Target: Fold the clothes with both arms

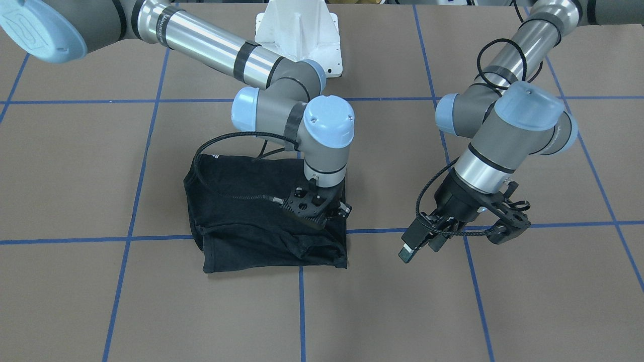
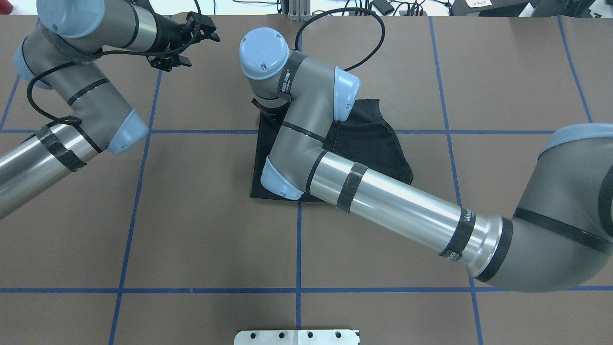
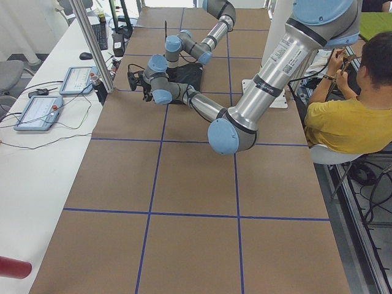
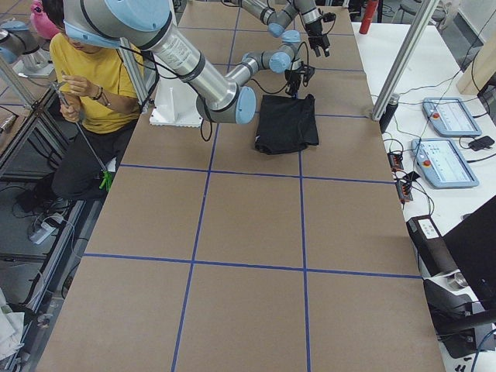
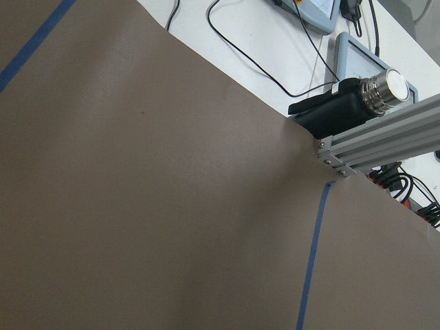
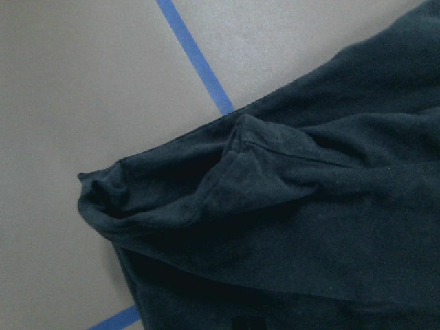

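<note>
The black T-shirt [image 1: 251,221] lies folded into a squarish bundle mid-table, over a crossing of the blue tape lines [image 1: 151,239]. One corner is bunched, with a loose flap [image 6: 261,158] riding up on top. The right gripper [image 1: 314,203] is just above the bundle's edge nearest the other arm. It's black on black, so I can't tell if its shut jaws hold any cloth.

My worry is that it lifts with a layer caught and drags the fold open. The right arm's cable [image 1: 221,193] droops across the cloth and could tug it too.

The left gripper [image 1: 460,235] hangs spread wide, holding nothing, over bare table [image 1: 553,301], well apart from the shirt. There's open room all round the bundle. The tight spot looks to be the table's far edge near the left gripper, where a metal post [image 5: 385,137] and a flask [image 5: 347,110] stand.
</note>
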Controlling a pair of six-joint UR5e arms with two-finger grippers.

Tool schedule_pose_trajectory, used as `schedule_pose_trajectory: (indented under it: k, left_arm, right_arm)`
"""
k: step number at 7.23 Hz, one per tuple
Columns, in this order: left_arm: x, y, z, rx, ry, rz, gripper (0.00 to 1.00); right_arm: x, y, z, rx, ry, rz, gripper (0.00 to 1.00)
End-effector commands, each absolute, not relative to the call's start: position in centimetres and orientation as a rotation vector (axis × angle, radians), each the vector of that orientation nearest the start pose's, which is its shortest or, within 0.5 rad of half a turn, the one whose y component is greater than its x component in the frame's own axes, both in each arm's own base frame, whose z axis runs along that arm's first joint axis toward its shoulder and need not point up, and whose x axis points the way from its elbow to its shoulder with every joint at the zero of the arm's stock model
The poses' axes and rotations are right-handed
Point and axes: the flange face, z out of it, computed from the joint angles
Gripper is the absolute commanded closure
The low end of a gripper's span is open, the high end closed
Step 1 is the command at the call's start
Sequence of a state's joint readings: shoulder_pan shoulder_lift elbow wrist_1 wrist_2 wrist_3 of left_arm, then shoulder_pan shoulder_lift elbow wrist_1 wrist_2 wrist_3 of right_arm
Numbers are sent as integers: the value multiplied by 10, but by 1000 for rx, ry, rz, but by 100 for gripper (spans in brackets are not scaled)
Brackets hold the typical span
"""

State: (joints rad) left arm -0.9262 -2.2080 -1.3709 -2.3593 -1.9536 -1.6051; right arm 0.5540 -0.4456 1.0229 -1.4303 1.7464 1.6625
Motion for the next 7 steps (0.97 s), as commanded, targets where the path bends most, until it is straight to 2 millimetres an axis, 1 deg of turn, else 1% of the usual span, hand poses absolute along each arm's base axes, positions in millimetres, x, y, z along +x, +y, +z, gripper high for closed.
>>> schedule_pose_trajectory:
  k: [1, 2, 3, 4, 5, 6, 7]
  left_arm:
    - [358, -638, 274, 228, 1261, -595, 0]
    - [357, -638, 275, 228, 1258, -597, 0]
    - [356, -637, 273, 231, 1261, -597, 0]
    - [354, -633, 270, 225, 1251, -601, 0]
    - [350, -627, 271, 225, 1252, -599, 0]
    - [349, -626, 272, 226, 1252, -601, 0]
    - [349, -625, 271, 227, 1255, -600, 0]
  right_arm:
    - [-662, -565, 156, 50, -729, 582, 100]
    - [-664, -580, 158, 62, -753, 592, 100]
    - [-675, -594, 155, 68, -769, 597, 100]
    - [-675, -606, 143, 72, -810, 623, 100]
    - [-671, -618, 131, 76, -809, 648, 100]
    - [-670, -632, 139, 120, -812, 703, 100]
    - [-676, -643, 151, 146, -857, 815, 100]
